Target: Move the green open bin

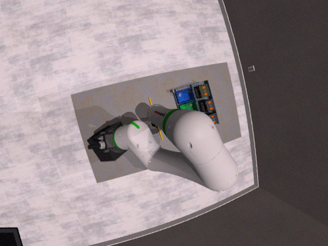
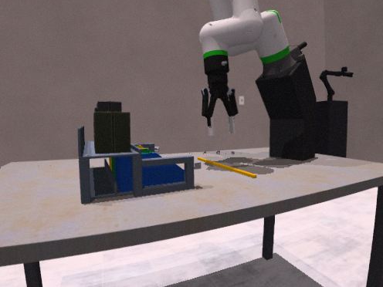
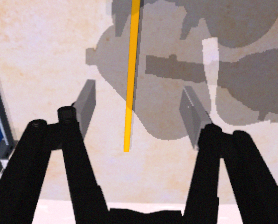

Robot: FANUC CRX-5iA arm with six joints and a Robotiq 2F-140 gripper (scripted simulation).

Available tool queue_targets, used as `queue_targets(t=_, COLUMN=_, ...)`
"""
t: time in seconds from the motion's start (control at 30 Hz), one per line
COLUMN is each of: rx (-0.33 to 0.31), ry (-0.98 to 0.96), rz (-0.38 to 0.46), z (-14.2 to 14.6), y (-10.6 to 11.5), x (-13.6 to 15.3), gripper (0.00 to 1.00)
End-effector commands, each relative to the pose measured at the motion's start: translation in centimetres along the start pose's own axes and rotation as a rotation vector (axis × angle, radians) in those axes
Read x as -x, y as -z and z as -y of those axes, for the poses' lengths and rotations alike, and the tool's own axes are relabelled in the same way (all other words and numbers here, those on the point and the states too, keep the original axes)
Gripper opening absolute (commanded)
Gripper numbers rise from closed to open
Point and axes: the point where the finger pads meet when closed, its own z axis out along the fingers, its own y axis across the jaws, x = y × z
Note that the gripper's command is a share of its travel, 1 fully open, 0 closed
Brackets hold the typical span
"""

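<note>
The green open bin (image 1: pixel 189 107) sits in the grey shelf (image 1: pixel 209 96) (image 2: pixel 136 173), next to a blue bin (image 1: pixel 184 95) (image 2: pixel 156 173). In the exterior view only a green sliver of it (image 2: pixel 146 150) shows above the blue bin. My gripper (image 2: pixel 220 130) (image 3: pixel 138 95) is open and empty. It hangs well above the table (image 1: pixel 106 98) (image 2: pixel 58 211), to the right of the shelf in the exterior view, fingers pointing down. In the top view the arm hides it. A thin yellow rod (image 1: pixel 150 101) (image 2: pixel 228 167) (image 3: pixel 131 75) lies on the table under the fingers.
Three dark bins (image 2: pixel 112 132) with orange parts (image 1: pixel 204 88) stand on the shelf's upper level. The robot's black base (image 2: pixel 289 111) (image 1: pixel 102 146) stands at the table's far end. A blue edge of the shelf's contents (image 3: pixel 3 131) shows at the wrist view's left border.
</note>
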Motion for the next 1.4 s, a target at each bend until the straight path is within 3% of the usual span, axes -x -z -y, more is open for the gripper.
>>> queue_targets(t=0.0, rx=-0.055, ry=0.000, rz=-0.066, z=-0.04, y=-0.02, x=0.05, gripper=0.57)
queue_targets(t=0.23, rx=-0.055, ry=0.000, rz=-0.066, z=-0.04, y=-0.02, x=0.05, gripper=0.57)
queue_targets(t=0.27, rx=-0.011, ry=0.000, rz=-0.013, z=0.00, y=0.00, x=0.01, gripper=0.57)
queue_targets(t=0.4, rx=-0.055, ry=0.000, rz=-0.066, z=-0.04, y=-0.02, x=0.05, gripper=0.57)
queue_targets(t=0.8, rx=-0.055, ry=0.000, rz=-0.066, z=-0.04, y=-0.02, x=0.05, gripper=0.57)
queue_targets(t=0.83, rx=-0.011, ry=0.000, rz=-0.013, z=0.00, y=0.00, x=0.01, gripper=0.57)
queue_targets(t=0.97, rx=-0.055, ry=0.000, rz=-0.066, z=-0.04, y=-0.02, x=0.05, gripper=0.57)
queue_targets(t=1.37, rx=-0.055, ry=0.000, rz=-0.066, z=-0.04, y=-0.02, x=0.05, gripper=0.57)
